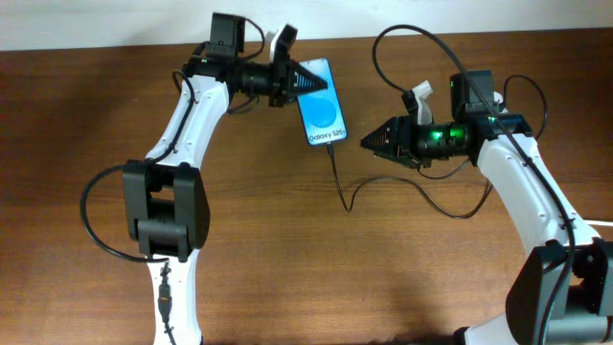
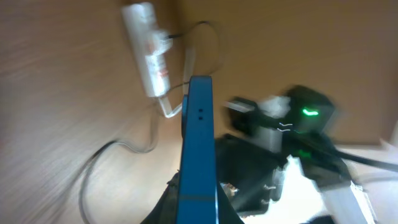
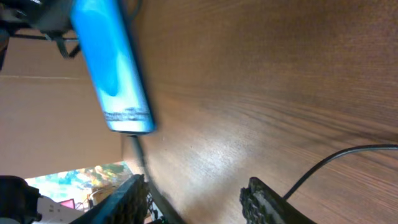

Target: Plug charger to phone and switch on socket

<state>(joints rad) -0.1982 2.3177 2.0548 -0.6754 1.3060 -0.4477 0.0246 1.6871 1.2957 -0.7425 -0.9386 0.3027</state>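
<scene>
Overhead: the left gripper [image 1: 299, 81] is clamped on the top end of the phone [image 1: 321, 103] only, so the phone may pivot or slip if you swing that arm. The left arm reaches up and across the table [image 1: 77, 115], wrist turned toward centre. The charger [image 1: 337, 177] meets the phone's lower end and appears seated. Its slack curls under the right arm, so a sweep there could snag it and pull the plug out. The right gripper [image 1: 367, 142] points at the phone's lower end, near it but apart. The socket cannot be picked out here. Left wrist: the phone stands edge-on between closed fingers. The socket [image 2: 151, 53] lies on the table well beyond it, with its red switches [image 2: 160, 70] blurred. Expect a mispress if you approach without a clearer view. Right wrist: the fingers are spread wide and hold nothing. The phone's lower end and its cable sit just ahead of them, so advancing may knock the plug.
</scene>
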